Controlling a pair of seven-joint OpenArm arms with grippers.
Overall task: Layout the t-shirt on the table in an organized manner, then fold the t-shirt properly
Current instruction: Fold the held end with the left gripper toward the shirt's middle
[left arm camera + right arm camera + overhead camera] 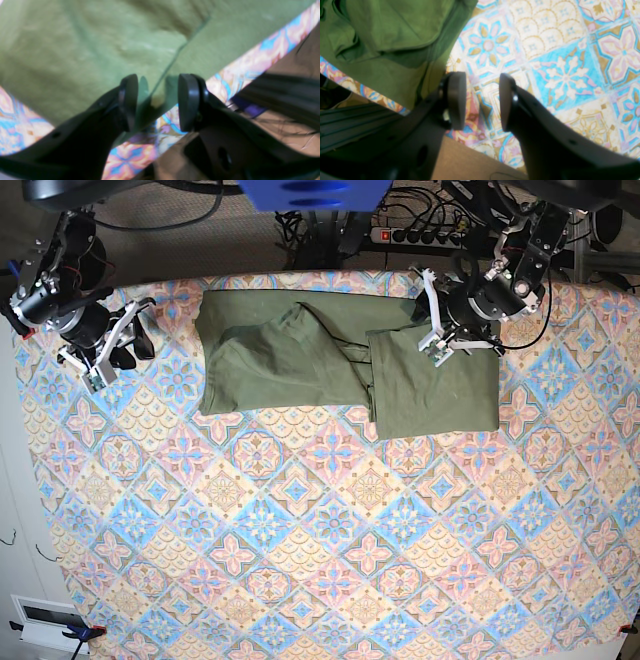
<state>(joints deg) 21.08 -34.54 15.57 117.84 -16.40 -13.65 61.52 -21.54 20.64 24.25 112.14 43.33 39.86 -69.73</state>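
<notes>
Lying t-shirt [350,365] (rumpled), table [300,560]

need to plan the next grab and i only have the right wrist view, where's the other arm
Observer: The left gripper hovers over the t-shirt's far edge, jaws open, nothing held.
Operator: is the shirt laid out flat yet
Observer: No. In the base view it lies bunched along the table's far side, with a flatter part on the view's right overlapping a creased part.
Operator: and my gripper, is it over the cloth
Observer: No. The right gripper is open over bare table, apart from the shirt's edge.
</notes>
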